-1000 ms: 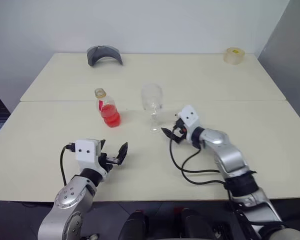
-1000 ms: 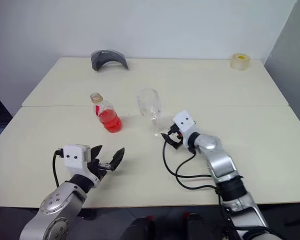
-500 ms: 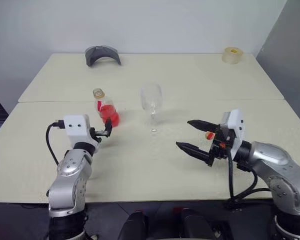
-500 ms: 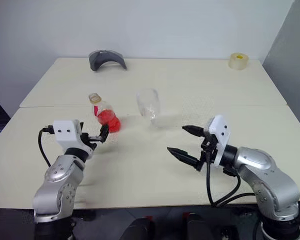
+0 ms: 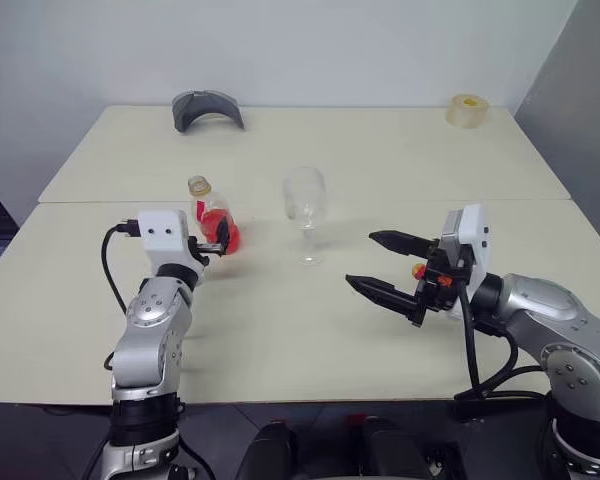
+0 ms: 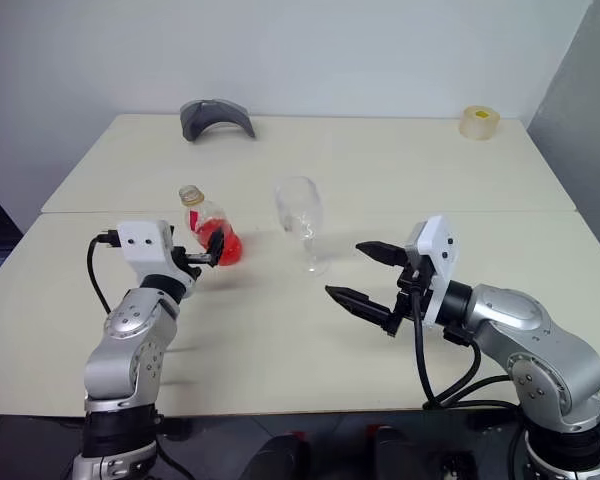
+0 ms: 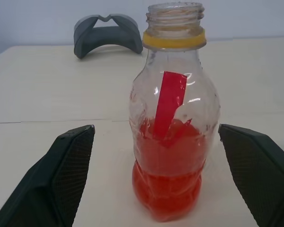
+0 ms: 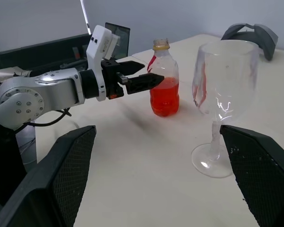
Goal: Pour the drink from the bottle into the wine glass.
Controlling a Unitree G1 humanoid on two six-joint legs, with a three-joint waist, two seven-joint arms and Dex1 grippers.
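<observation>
While its fingers stand wide apart on either side of the bottle point(image 7: 174, 127) without touching it, the left end effector point(image 5: 218, 243) points level at the bottle's lower body. The right end effector point(image 5: 382, 268), likewise spread wide and empty, hangs above the surface point(image 5: 280, 330) near the wine glass point(image 5: 304, 212). Bottle, uncapped and holding red drink point(image 7: 168, 184), stands upright just beside the empty glass.

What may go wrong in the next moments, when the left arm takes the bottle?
1. The bottle has no cap, so a tilted or hard grasp by the open left gripper could spill the drink.
2. The wine glass stands near on a thin stem; a swinging bottle might knock it over.
</observation>
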